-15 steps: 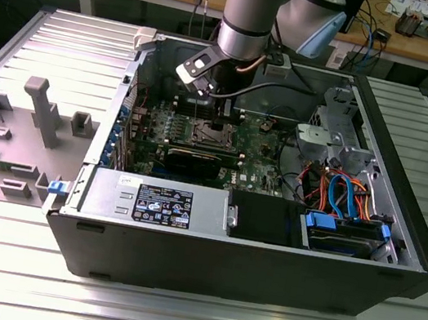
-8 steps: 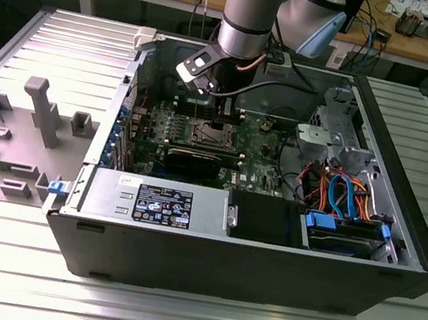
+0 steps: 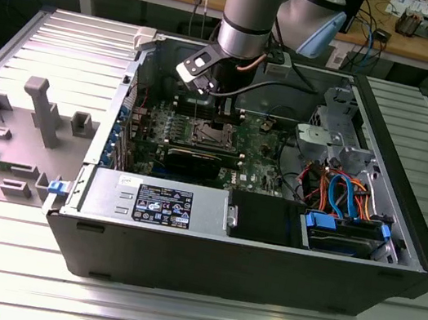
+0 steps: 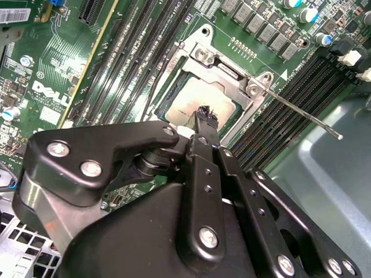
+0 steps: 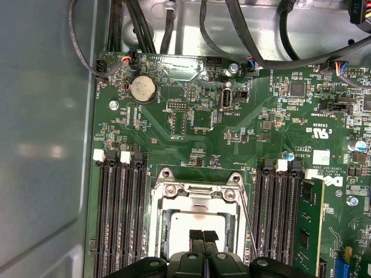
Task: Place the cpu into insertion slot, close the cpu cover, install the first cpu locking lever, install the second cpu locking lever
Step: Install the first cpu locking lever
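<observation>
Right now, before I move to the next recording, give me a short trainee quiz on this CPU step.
1. True or false: the cpu shows through the cut-out of the cpu cover.
2. The gripper has its tips over: A) the cpu, B) the coin battery, C) the power supply.
3. Fill in: the thin lever rod sticks out across the ___ slots.
Key: 1 true; 2 A; 3 memory, meaning the memory slots.
</observation>
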### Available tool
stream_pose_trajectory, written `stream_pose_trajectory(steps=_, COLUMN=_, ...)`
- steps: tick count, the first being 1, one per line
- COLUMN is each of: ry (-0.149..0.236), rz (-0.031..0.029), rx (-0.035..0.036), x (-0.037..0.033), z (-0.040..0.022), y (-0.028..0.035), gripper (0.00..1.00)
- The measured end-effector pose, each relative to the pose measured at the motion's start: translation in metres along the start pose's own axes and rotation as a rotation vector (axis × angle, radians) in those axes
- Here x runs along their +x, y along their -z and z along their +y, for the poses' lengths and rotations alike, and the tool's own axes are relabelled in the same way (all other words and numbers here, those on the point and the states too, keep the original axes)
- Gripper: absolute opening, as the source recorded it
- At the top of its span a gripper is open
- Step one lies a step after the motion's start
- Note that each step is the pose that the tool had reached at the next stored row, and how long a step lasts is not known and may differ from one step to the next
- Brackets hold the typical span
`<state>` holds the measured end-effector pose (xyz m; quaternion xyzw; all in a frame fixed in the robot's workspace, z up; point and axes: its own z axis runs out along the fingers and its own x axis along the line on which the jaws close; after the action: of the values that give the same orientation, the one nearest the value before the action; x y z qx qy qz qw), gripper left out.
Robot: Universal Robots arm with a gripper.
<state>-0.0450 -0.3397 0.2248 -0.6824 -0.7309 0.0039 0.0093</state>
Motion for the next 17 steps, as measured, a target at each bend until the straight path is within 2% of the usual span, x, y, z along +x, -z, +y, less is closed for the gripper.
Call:
stream_pose_trajectory(steps=2, ry=0.000, rz=-0.0002, rx=0.0001, x=0.0000, z=-0.0001, y=0.0012, gripper=0.11)
stream_pose_trajectory(steps=8, ry=0.000, rz=-0.0001, rx=0.0000, x=0.0001, z=-0.0002, y=0.0115, gripper=0.11)
stream_pose_trajectory(steps=10, ry=0.000, rz=-0.0001, rx=0.0000, x=0.0002, z=-0.0003, y=0.0176, gripper=0.11)
stream_pose_trajectory(steps=11, ry=0.000, rz=0.0000, rx=-0.0001, x=0.0002, z=-0.0004, y=0.0238, gripper=0.11)
stream_pose_trajectory(steps=17, ry=0.000, rz=0.0000, rx=0.0000, x=0.0003, z=-0.0007, y=0.0394, gripper=0.11)
